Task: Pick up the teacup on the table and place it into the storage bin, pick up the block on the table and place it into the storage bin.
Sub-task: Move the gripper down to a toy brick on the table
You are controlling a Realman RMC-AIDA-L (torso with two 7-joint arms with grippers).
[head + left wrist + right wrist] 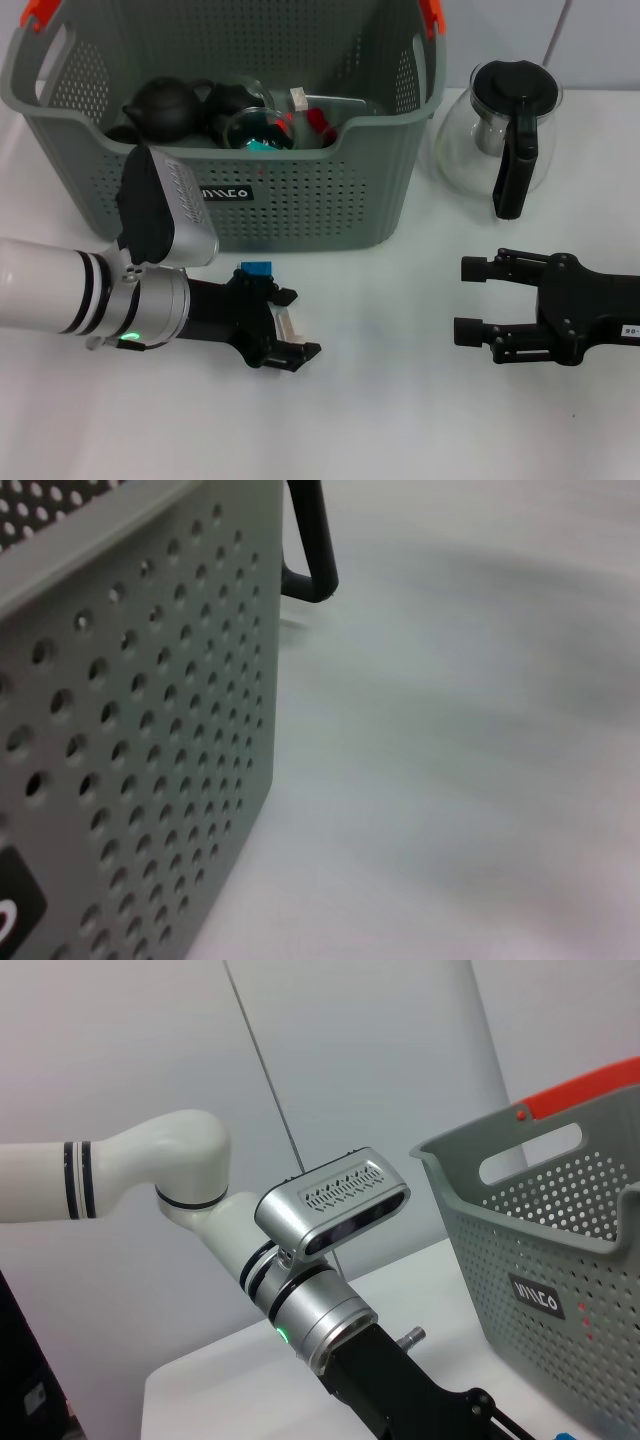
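Storage bin (300,190) at far side of desk (400,400), grey, perforated, orange-red handle tips. Inside: dark teapots (165,105), glassware, other small items; no teacup clearly told apart.

Blue block (257,268) on desk just before bin's front wall, beside left gripper (290,325). Left gripper low over desk, jaws apart, block at far-side finger, not clamped.

Right gripper (472,300) over desk, well apart from bin, jaws apart, empty.

Glass coffee pot (500,130), black lid and handle, stands right of bin.
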